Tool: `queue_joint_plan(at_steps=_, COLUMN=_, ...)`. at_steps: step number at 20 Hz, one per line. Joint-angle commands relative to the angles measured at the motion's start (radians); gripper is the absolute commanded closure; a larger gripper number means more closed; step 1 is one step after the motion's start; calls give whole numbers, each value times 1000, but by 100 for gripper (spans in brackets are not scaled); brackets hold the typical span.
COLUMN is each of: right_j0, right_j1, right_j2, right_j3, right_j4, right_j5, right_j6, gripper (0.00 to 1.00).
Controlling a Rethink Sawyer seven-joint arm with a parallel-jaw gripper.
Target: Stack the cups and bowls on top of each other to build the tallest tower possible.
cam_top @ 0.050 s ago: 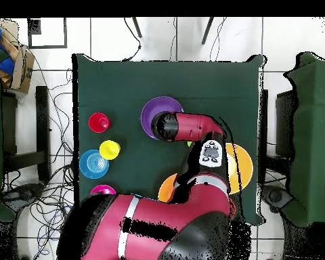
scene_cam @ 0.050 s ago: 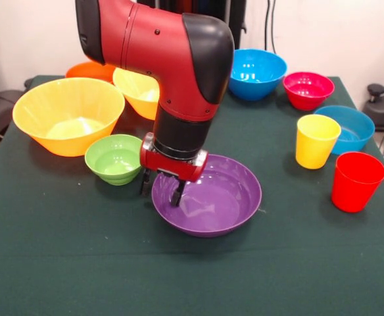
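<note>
Green felt covers the table [scene_cam @ 0.050 s ago: 60,263], and every piece sits separately on it; no tower is started. Nearest the front camera lies the wide purple bowl [scene_cam @ 0.050 s ago: 218,197]. The gripper [scene_cam @ 0.050 s ago: 160,186] hangs over its rim on the green bowl's side, with one finger inside the wall and one outside. The fingers are spread and straddle the rim without clamping it; nothing is held. The small green bowl [scene_cam @ 0.050 s ago: 114,158] sits just beside that rim. The red cup [scene_cam @ 0.050 s ago: 356,181] and the yellow cup [scene_cam @ 0.050 s ago: 316,141] stand upright and well apart from the gripper, with one blue bowl [scene_cam @ 0.050 s ago: 355,129] behind them. One large yellow-orange bowl [scene_cam @ 0.050 s ago: 67,115] stands behind the green bowl, and the second [scene_cam @ 0.050 s ago: 138,92] and an orange bowl [scene_cam @ 0.050 s ago: 87,70] lie further back. A second blue bowl [scene_cam @ 0.050 s ago: 256,72] and the pink-red bowl [scene_cam @ 0.050 s ago: 308,89] sit at the far edge.

Handling judgement: the bowls appear light, rigid and glossy, so slip is likely. Pinch the thin rim wall squarely and lift level. The tapered cups suit a grasp across the upper wall.
</note>
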Motion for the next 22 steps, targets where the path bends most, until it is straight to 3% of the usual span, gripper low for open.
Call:
queue_joint_plan(at_steps=1, right_j0=16, right_j1=75, right_j2=80, right_j3=-50, right_j4=20, right_j5=43, right_j6=96, gripper=0)
queue_joint_plan(at_steps=10, right_j0=28, right_j1=82, right_j2=62, right_j3=-54, right_j4=25, right_j5=33, right_j6=116, gripper=0)
queue_joint_plan(at_steps=11, right_j0=32, right_j1=83, right_j2=55, right_j3=-51, right_j4=34, right_j5=24, right_j6=135, gripper=100)
queue_joint_plan(at_steps=22, right_j0=30, right_j1=86, right_j2=59, right_j3=-53, right_j4=43, right_j5=3, right_j6=128, gripper=100)
